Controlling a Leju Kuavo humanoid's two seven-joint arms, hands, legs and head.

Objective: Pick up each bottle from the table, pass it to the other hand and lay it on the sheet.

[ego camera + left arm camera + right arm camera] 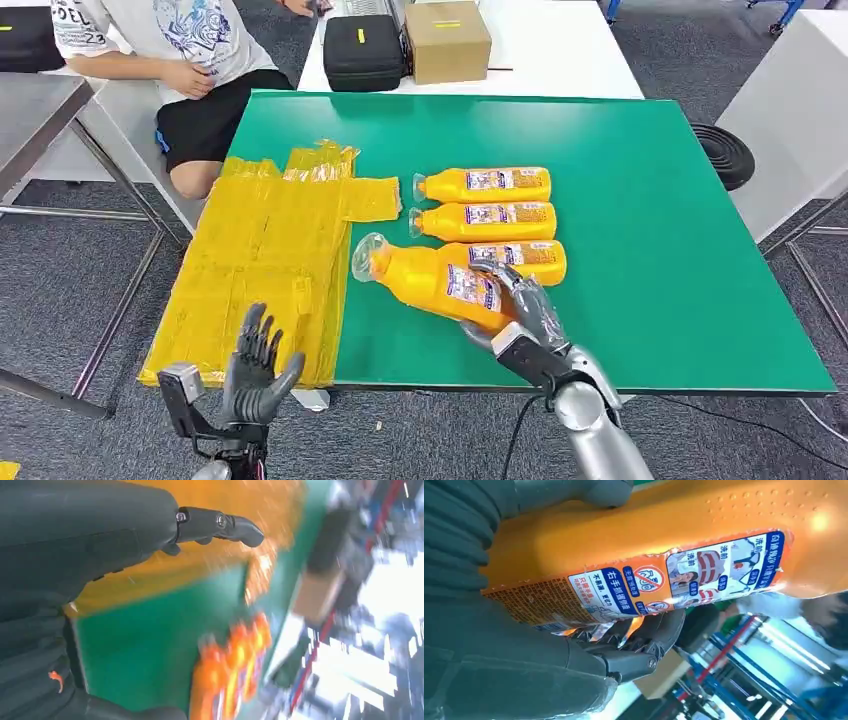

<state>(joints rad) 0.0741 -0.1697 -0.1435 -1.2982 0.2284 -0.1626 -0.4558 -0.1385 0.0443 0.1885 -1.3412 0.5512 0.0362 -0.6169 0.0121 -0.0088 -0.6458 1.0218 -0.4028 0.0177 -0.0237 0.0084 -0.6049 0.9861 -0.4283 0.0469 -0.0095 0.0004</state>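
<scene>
Start at your 9 o'clock: a person (190, 60) in a white shirt and dark shorts sits just past the counter's far-left corner, beside a grey side table (40, 105). Your left hand (258, 368) hovers at 7 o'clock, fingers spread wide and holding nothing, over the near edge of the crumpled yellow sheet (262, 270), which overhangs the counter's left edge. Moving right, a strip of bare green counter (650, 200) separates the sheet from the bottles. At 6 o'clock your right hand (520, 310) grips the held bottle (432, 280), tilted with its clear cap toward the sheet, its body crossing in front of the nearest lying bottle (530, 257). Two more bottles, the middle bottle (485, 220) and the far bottle (485, 185), lie parallel behind it, caps leftward. Green surface runs open on to 3 o'clock. At 12 o'clock a black case (362, 50) and cardboard box (447, 40) rest on a white table (560, 50); grey carpet (60, 290) surrounds everything.
</scene>
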